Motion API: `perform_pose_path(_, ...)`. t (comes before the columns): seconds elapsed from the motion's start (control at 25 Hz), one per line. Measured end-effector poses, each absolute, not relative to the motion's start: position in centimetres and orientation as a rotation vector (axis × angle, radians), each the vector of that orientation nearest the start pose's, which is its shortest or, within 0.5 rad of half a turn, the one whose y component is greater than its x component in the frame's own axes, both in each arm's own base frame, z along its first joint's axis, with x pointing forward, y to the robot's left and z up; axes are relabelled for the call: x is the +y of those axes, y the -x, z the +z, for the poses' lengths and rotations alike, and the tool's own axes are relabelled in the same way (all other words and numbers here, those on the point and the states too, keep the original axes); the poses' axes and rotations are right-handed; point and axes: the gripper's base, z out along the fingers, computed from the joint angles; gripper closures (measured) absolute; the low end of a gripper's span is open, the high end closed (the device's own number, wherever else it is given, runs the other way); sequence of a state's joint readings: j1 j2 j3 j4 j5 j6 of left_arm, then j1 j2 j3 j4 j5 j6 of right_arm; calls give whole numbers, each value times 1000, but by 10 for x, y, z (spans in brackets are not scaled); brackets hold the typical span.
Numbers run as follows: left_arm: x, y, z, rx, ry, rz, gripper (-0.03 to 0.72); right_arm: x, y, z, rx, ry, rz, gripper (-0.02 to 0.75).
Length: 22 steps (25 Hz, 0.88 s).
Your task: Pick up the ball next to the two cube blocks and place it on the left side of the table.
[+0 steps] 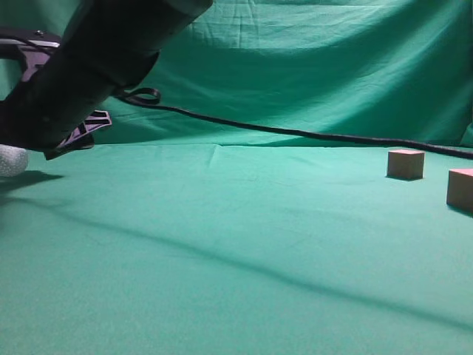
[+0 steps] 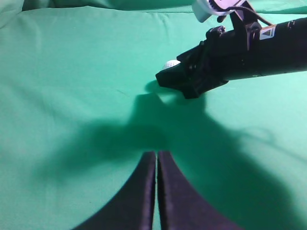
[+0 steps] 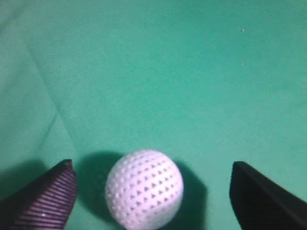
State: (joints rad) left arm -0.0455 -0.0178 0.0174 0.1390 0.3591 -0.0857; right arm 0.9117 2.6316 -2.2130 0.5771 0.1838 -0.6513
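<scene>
The white dimpled ball lies on the green table, between the wide-open fingers of my right gripper; neither finger touches it. In the exterior view the ball is at the far left edge, with the right arm reaching across to it from above. The two cube blocks stand far right on the table. In the left wrist view my left gripper is shut and empty above the cloth, and the right gripper shows ahead with the ball behind its fingers.
A black cable hangs in the air above the table from the arm to the right edge. The green backdrop rises behind it. The arm casts long shadows over the cloth.
</scene>
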Motion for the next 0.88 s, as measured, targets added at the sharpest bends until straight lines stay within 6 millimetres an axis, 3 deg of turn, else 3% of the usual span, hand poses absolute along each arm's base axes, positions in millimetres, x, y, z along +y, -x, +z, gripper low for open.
perform_pose_path(0.08, 2, -53, 176, 1838, -49, 44, 688, 466, -357, 141, 1829, 1070, 622, 159)
perform_pose_path(0.16, 2, -53, 176, 1838, -49, 44, 688, 457, -361, 171, 1821, 1080, 637, 159)
perform_pose_path(0.28, 2, -53, 176, 1838, -49, 44, 688, 433, -362, 236, 1830, 1113, 687, 349)
perform_pose_path(0.4, 2, -53, 176, 1838, -49, 44, 688, 397, -359, 292, 1900, 1157, 719, 611)
perform_pose_path(0.52, 2, -53, 176, 1838, -49, 44, 688, 356, -354, 333, 2028, 1169, 649, 738)
perform_pose_path(0.68, 2, -53, 176, 1838, -49, 44, 688, 305, -339, 377, 2206, 1102, 438, 738)
perform_pose_path(0.88, 2, -53, 176, 1838, -49, 44, 688, 256, -310, 437, 2191, 1002, 203, 738)
